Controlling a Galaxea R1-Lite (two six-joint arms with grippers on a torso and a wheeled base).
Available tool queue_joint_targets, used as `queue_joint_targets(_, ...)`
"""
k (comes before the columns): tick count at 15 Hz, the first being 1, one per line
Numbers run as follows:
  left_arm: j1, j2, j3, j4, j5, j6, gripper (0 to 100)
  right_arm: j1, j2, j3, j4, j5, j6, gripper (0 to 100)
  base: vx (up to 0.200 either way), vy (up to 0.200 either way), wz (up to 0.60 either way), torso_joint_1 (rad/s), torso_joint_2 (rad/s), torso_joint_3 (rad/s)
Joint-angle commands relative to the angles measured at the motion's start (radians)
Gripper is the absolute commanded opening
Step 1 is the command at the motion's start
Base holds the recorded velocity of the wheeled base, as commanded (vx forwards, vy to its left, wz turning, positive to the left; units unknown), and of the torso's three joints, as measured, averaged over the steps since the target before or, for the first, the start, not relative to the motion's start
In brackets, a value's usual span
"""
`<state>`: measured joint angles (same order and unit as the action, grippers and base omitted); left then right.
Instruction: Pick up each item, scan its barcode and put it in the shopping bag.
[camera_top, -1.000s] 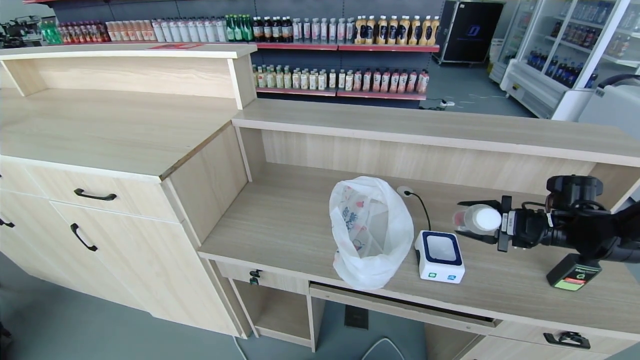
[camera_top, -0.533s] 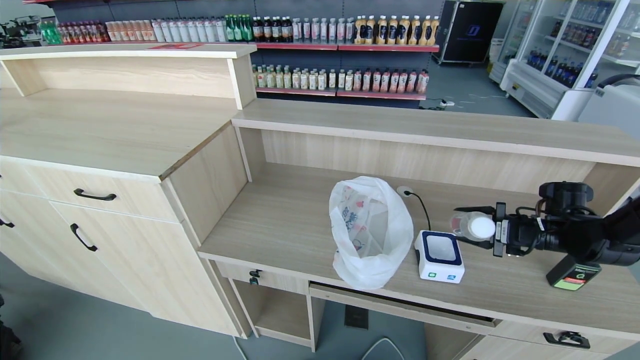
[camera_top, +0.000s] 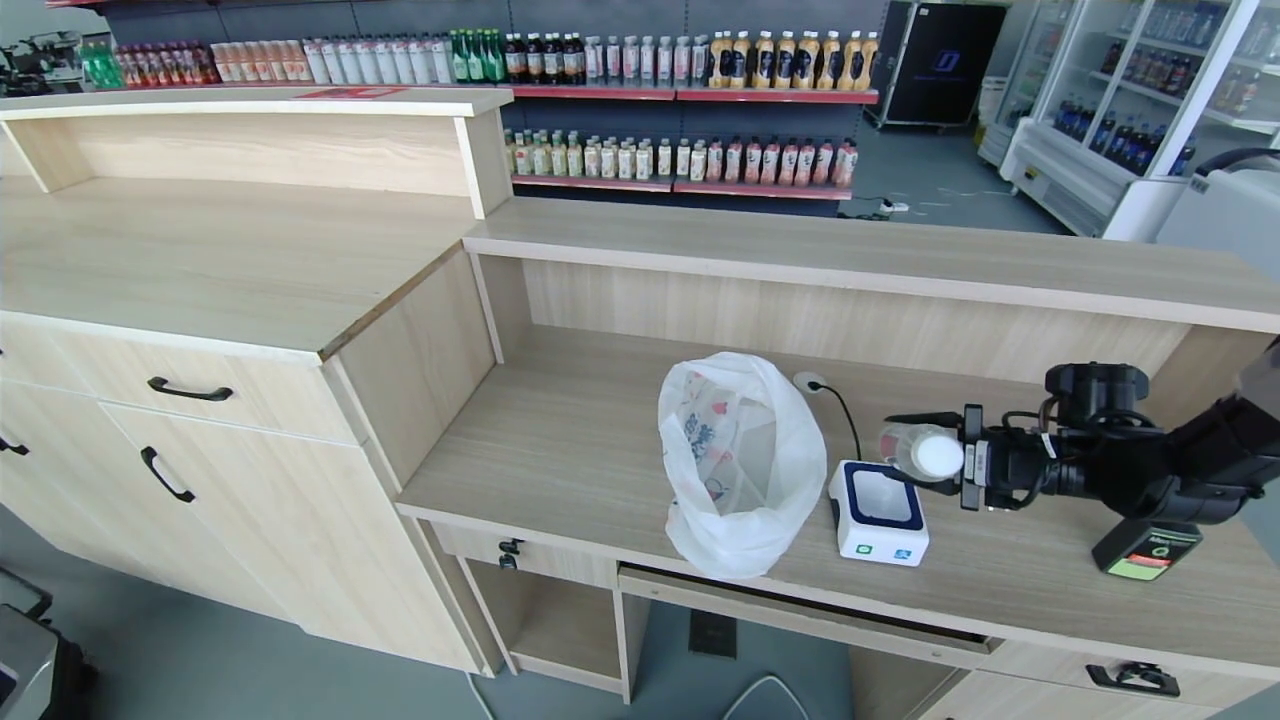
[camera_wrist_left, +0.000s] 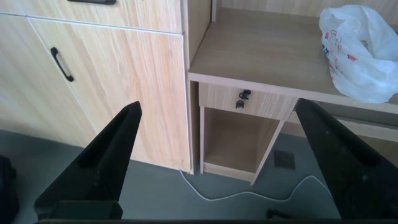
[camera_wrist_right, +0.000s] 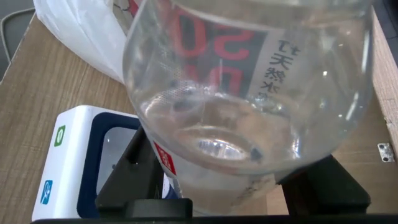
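A clear plastic bottle (camera_top: 918, 452) with a white cap lies sideways in my right gripper (camera_top: 905, 452), which is shut on it just above the counter. The bottle's end hangs over the right edge of the white and blue scanner (camera_top: 878, 510). In the right wrist view the bottle (camera_wrist_right: 249, 106) is close up, with the scanner (camera_wrist_right: 81, 162) and the bag (camera_wrist_right: 81, 37) beyond it. The white shopping bag (camera_top: 740, 460) stands open just left of the scanner. My left gripper (camera_wrist_left: 217, 162) is open, low in front of the cabinet, with the bag (camera_wrist_left: 360, 50) far off on the counter.
A black handheld device (camera_top: 1145, 545) with a red and green label stands on the counter (camera_top: 580, 440) under the right arm. A black cable (camera_top: 845, 410) runs behind the scanner. A raised ledge (camera_top: 860, 260) backs the counter, and a taller cabinet (camera_top: 230, 270) stands to the left.
My right arm has carried the bottle left and slightly down, toward the scanner. Bag and scanner have not moved.
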<state>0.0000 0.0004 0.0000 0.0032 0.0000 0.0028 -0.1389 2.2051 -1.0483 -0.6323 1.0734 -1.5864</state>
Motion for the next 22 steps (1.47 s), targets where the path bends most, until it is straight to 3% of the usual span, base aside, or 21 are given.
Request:
queue_joint_targets(1, 0.0, 0.0, 0.0, 0.0, 0.0, 0.0, 100, 0.004, 0.013, 0.001, -0.012, 0.0, -0.001, 0, 0.0, 0.0, 0.0, 0.0, 0.0, 0.0)
queue_joint_targets(22, 0.0, 0.0, 0.0, 0.0, 0.0, 0.0, 100, 0.07, 0.116, -0.062, -0.089, 0.002, 0.008, 0, 0.0, 0.0, 0.0, 0.0, 0.0, 0.0)
